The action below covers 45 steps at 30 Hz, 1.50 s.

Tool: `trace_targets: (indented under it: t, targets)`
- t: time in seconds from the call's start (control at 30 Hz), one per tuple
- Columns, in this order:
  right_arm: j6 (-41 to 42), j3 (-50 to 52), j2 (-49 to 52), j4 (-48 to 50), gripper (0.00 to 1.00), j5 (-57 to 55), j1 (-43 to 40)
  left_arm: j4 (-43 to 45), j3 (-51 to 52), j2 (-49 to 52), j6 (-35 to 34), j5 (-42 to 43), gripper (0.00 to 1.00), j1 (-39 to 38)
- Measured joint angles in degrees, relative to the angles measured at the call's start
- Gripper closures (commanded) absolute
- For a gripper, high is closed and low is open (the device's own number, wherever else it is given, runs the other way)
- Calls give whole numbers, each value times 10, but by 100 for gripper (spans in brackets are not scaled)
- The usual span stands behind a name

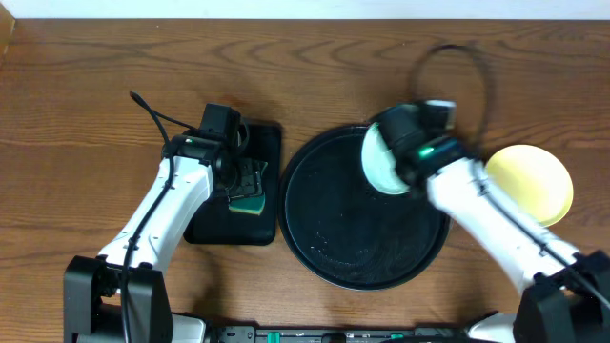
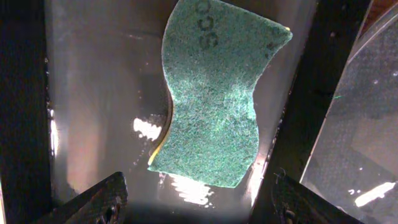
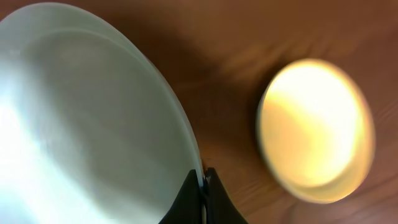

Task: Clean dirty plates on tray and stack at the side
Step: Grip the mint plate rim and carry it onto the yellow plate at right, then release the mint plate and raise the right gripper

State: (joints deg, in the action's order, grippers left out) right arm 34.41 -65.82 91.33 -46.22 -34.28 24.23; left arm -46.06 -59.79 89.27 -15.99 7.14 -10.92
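The right gripper (image 3: 202, 180) is closed on the rim of a mint plate (image 3: 81, 118), held over the far right part of the tray (image 1: 324, 238). The left gripper (image 2: 199, 199) hangs open above the sponge (image 2: 214, 93), left of the tray. Stacking seems to be in hand: next, lower it gently onto the yellow plate (image 1: 534, 181), right of the tray.

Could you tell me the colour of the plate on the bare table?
The plate is pale yellow; clearest overhead.

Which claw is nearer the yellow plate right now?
Right. The right claw, shut on a mint plate over the round tray, is on the yellow plate's side; the left claw is open over the sponge, across the tray.
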Motion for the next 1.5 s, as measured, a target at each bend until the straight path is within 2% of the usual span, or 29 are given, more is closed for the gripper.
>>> trace_targets:
  t: [0.1,0.3,0.4,0.57,0.83,1.0,1.33,1.37,1.5]
  targets:
    - [12,0,0,-1,99,120,-99,0,0,0,0,0,24,0]
    - [11,9,0,2,99,258,-240,0,0,0,0,0,24,0]
    - [12,32,0,5,99,282,-302,0,0,0,0,0,23,0]
    - [12,84,-1,55,99,360,-453,0,0,0,0,0,23,0]
    - [12,92,-1,64,99,405,-613,0,0,0,0,0,24,0]
    - [11,105,-1,66,99,410,-667,0,0,0,0,0,24,0]
    - [10,158,-1,106,96,424,-669,0,0,0,0,0,23,0]
    - [10,159,-1,107,95,427,-669,0,0,0,0,0,24,0]
    - [-2,159,-1,105,80,460,-666,0,0,0,0,0,23,0]
